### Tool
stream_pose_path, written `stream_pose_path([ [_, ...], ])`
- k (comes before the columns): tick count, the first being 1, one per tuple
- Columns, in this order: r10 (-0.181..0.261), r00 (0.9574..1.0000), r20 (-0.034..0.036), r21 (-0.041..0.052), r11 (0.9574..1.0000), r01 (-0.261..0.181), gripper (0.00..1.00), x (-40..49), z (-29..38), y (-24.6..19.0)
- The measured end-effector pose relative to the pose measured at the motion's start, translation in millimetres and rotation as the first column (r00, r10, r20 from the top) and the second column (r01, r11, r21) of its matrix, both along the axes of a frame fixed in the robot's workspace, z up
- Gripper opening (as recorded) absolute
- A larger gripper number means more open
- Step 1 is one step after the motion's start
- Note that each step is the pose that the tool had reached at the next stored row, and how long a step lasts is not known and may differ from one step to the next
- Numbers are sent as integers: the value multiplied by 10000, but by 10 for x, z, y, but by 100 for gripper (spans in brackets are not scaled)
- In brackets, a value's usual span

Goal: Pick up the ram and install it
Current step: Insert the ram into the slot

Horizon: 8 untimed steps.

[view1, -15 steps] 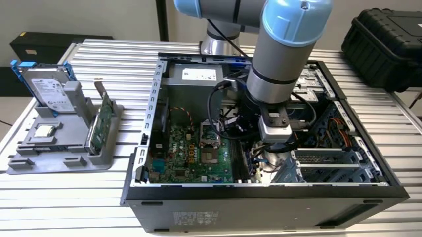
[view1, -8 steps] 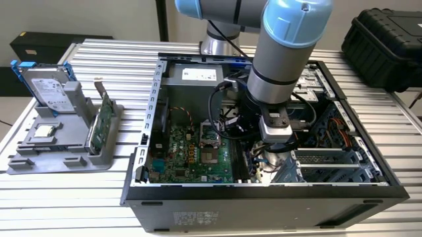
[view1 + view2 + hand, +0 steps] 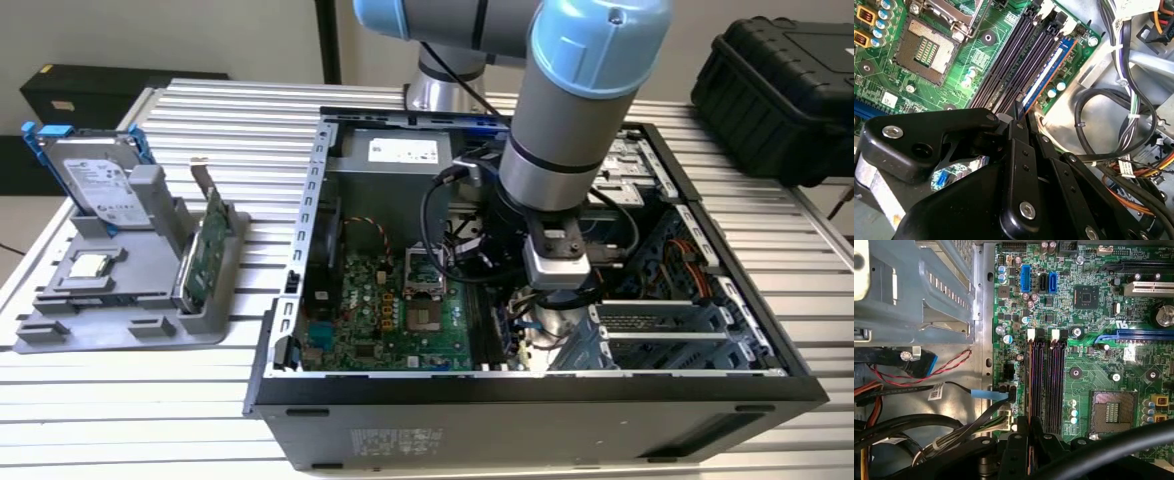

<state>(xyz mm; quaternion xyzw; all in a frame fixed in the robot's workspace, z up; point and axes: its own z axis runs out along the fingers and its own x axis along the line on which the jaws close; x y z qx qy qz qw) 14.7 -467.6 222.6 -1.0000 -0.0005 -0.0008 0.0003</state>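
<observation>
- One robot arm (image 3: 574, 110) reaches down into one open computer case (image 3: 534, 380) lying on its side on a slatted metal table (image 3: 240, 110).
- The gripper (image 3: 1019, 112) hangs low over the motherboard (image 3: 1094, 315), at the end of the memory slots farthest from their white latches; its fingers (image 3: 1016, 130) are drawn close together on the end of the ram (image 3: 1049, 72).
- One ram, a thin blue stick, stands on edge in the outermost of four long dark slots (image 3: 1046, 385), the one beside the motherboard's edge; whether it is fully seated cannot be told.
- One empty processor socket (image 3: 1109, 412) sits just beside the slots, on the side away from the ram.
- Two white slot latches (image 3: 1030, 333) show in the first wrist view at the slots' far end from the gripper.
- Beyond the motherboard's edge, past the ram, lie bundles of black cables (image 3: 1114, 107).
- Outside the computer case, toward the exterior view's left, one grey holder (image 3: 120, 290) carries one silver drive (image 3: 100, 175) and one green card (image 3: 214, 245).
</observation>
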Motion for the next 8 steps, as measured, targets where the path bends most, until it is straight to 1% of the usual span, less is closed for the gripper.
stream_pose_path([
  [8, 0, 10000, 0, -1, 10000, 0, 0, -2, -17, 0],
])
